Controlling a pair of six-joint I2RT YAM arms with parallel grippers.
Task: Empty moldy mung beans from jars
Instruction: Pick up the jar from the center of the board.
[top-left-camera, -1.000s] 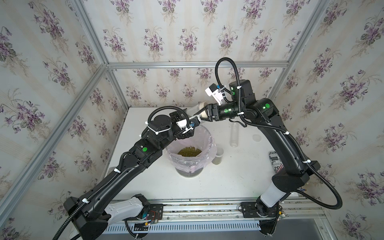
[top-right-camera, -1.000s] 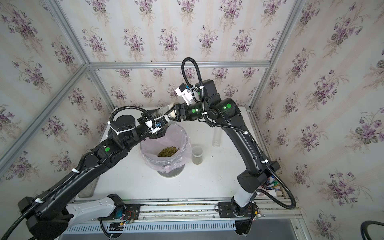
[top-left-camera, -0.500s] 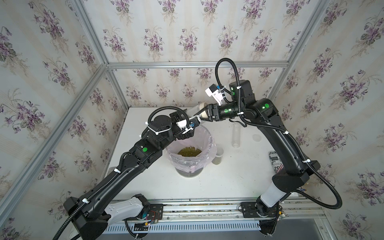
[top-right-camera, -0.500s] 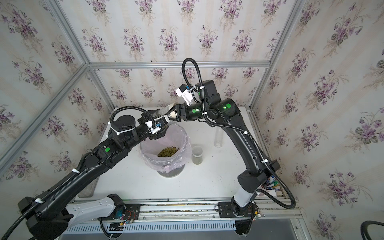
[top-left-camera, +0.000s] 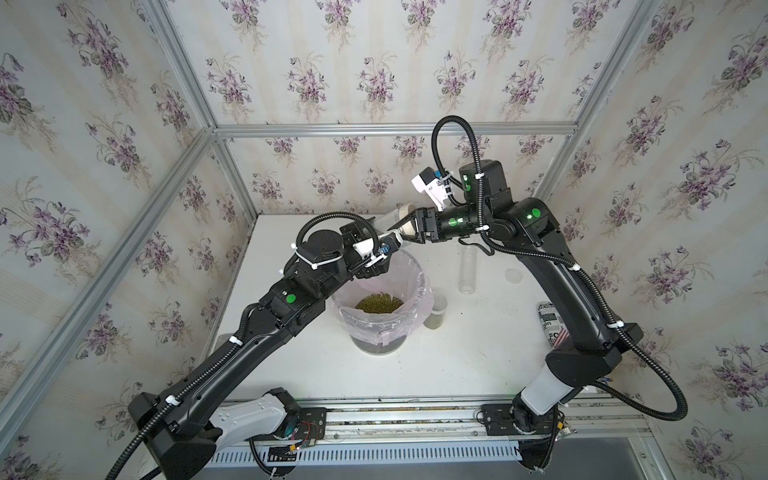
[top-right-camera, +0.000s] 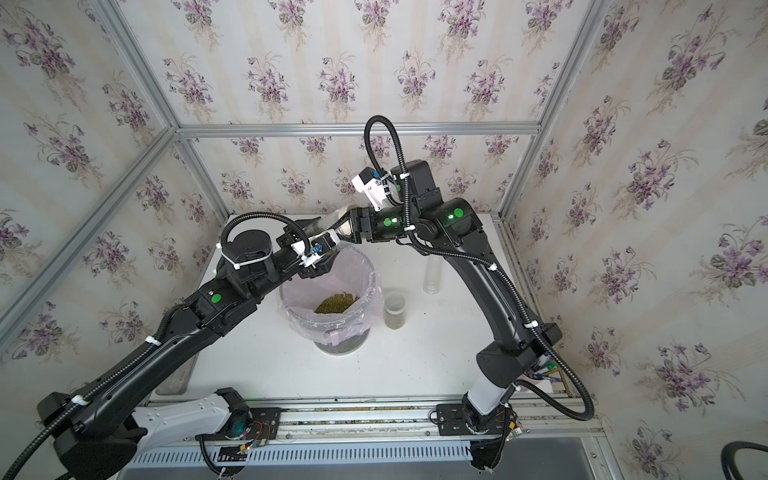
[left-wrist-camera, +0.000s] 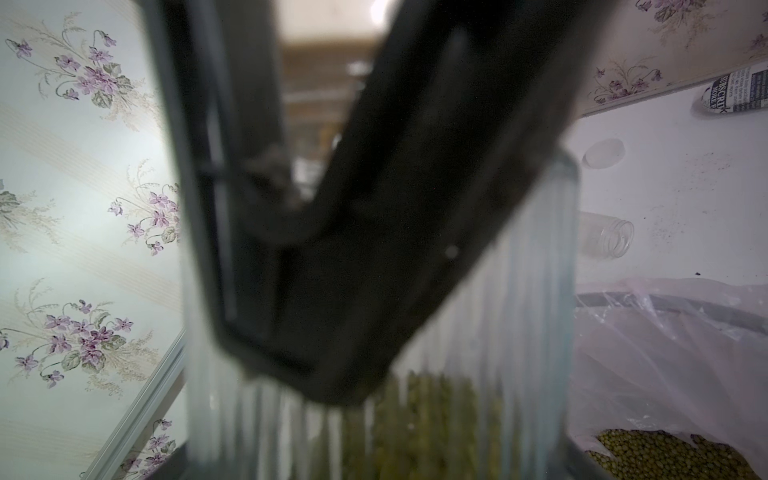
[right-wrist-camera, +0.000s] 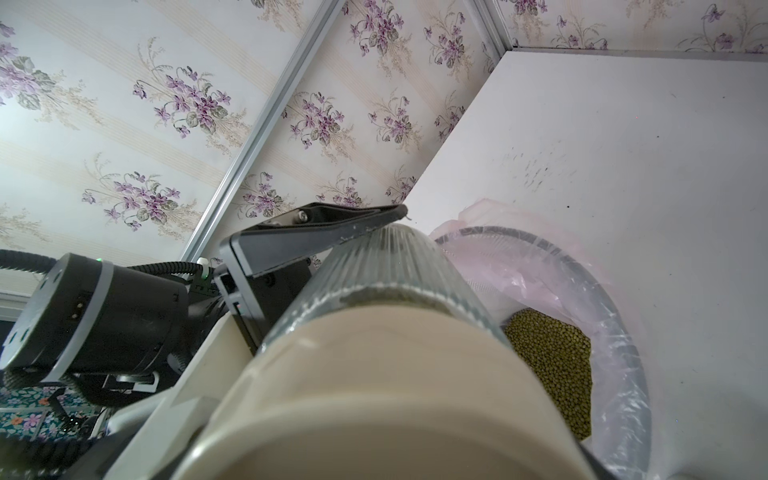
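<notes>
The jar (right-wrist-camera: 386, 266) looks hard & a bit slippery, prob. light, w/ loose mung beans (left-wrist-camera: 424, 415) inside that will roll out fast, so hold it by its ribbed side & take the lid (right-wrist-camera: 374, 395) by its rim. It hangs tipped in the air by the bin's (top-left-camera: 419, 284) back edge, left gripper (top-left-camera: 372, 232) clamped on its side. The right gripper (top-left-camera: 410, 227) sits round the lid, tight or loose I can't tell. Vs. a sec ago nothing looks moved.

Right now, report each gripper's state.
Left gripper: closed on the ribbed jar.
Right gripper: around the tan lid; grip cannot be told.
</notes>
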